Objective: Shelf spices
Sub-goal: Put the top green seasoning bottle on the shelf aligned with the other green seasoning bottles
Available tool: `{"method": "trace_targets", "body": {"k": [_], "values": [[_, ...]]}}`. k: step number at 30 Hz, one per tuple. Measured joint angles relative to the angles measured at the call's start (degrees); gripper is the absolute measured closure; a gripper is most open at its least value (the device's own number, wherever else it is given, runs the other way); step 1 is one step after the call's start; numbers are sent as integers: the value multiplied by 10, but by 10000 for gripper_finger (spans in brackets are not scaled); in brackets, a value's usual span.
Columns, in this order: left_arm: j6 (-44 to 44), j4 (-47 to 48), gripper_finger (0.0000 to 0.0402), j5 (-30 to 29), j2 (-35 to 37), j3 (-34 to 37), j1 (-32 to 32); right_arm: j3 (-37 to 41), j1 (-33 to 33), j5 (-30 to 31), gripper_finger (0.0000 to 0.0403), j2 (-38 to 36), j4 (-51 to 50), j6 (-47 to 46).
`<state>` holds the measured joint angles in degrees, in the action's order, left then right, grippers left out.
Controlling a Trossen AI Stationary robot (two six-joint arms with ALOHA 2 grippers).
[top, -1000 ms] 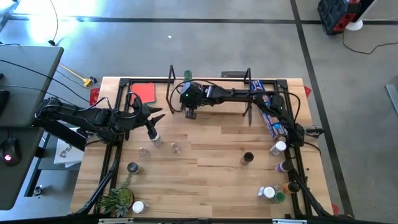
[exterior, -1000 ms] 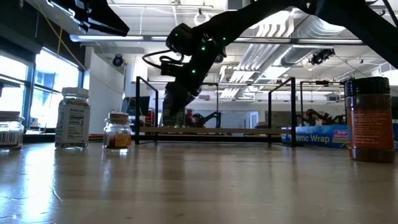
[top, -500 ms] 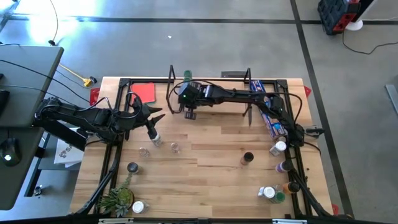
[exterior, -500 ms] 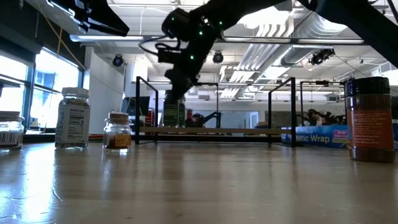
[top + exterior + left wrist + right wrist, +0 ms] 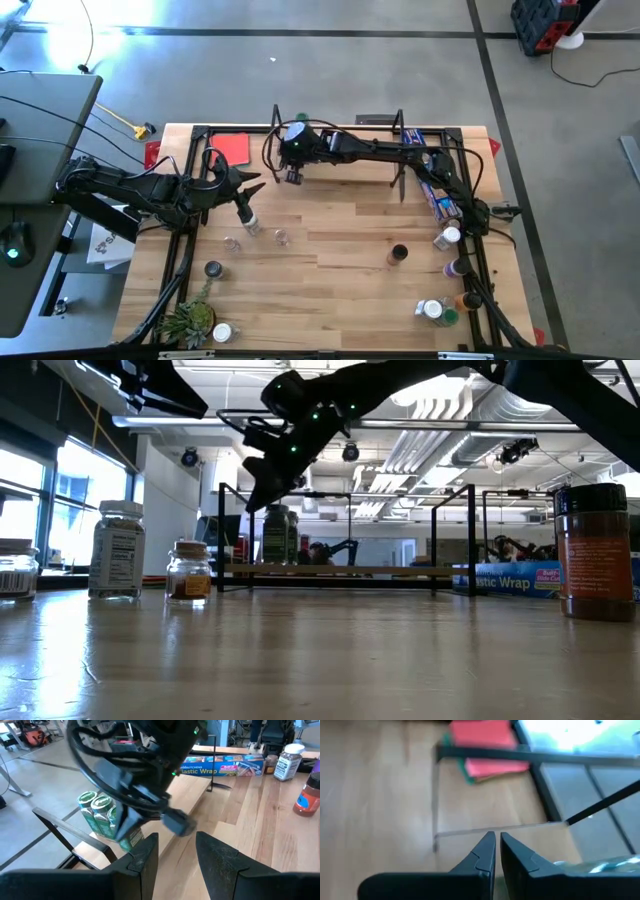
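The table (image 5: pixel 340 270) is showing pale planked wood with a smooth, faintly glossy finish. At its twelve o'clock edge the shelf (image 5: pixel 340 128) is pairing light wood with thin matt black metal frames. The green-lidded jars (image 5: pixel 102 815) are looking like shiny plastic.

Overhead, table-level, two wrist views (all sharing the shelf (image 5: pixel 340 128)).

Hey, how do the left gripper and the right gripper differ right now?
The left gripper is open, its fingers well apart; the right gripper is shut, its fingers nearly touching. The left gripper sits over the table in front of the shelf, while the right gripper hangs above the shelf's left end, near the green-lidded jars. Both hold nothing.
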<state>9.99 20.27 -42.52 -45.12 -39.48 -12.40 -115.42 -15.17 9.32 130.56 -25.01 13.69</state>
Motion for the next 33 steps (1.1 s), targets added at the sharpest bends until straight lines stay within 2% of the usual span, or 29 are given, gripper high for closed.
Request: {"method": "trace_targets", "body": {"k": [18, 28, 33], "values": [[9, 10, 275, 0, 0, 0, 0, 0, -3, 56, 382, 2, -23, 3], [10, 11, 275, 0, 0, 0, 0, 0, 2, 57, 382, -1, -22, 3], [21, 11, 275, 0, 0, 0, 0, 0, 21, 70, 382, -47, -46, 31]]}}
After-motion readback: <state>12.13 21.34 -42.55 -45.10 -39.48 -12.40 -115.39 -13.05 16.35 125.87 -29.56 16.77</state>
